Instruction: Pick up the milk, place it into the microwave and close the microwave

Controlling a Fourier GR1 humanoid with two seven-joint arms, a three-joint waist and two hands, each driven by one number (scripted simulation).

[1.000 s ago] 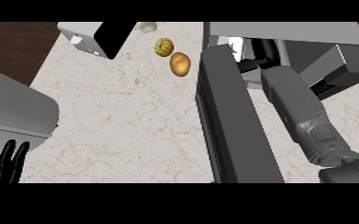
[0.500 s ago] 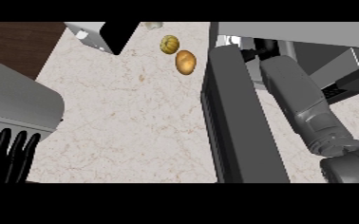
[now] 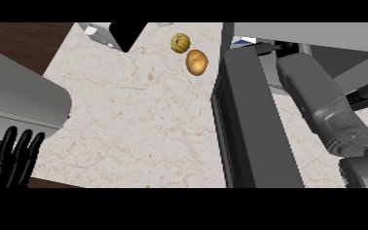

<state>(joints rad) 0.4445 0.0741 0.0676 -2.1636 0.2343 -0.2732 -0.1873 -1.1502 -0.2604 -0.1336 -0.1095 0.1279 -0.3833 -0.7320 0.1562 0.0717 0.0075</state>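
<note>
The microwave [image 3: 302, 31] stands at the right with its dark door [image 3: 251, 122] swung open toward me. My right forearm runs up from the lower right corner into the opening, where only a black bit of the right hand [image 3: 277, 47] shows. Just beside it, a small white and blue piece of the milk [image 3: 243, 41] peeks out at the opening's left edge; the rest is hidden. Whether the hand holds it cannot be seen. The left hand [image 3: 19, 156] rests at the lower left edge, fingers straight and pointing up, holding nothing.
Two golden-brown rounded foods [image 3: 196, 62] [image 3: 179, 43] lie on the marble counter [image 3: 137, 117] just left of the door's far end. A grey and black object [image 3: 108, 34] sits at the back left. Dark floor [image 3: 28, 44] lies beyond the counter's left edge.
The right forearm has pushed further up into the microwave opening. The left hand has come further into view at the lower left. The view has shifted slightly.
</note>
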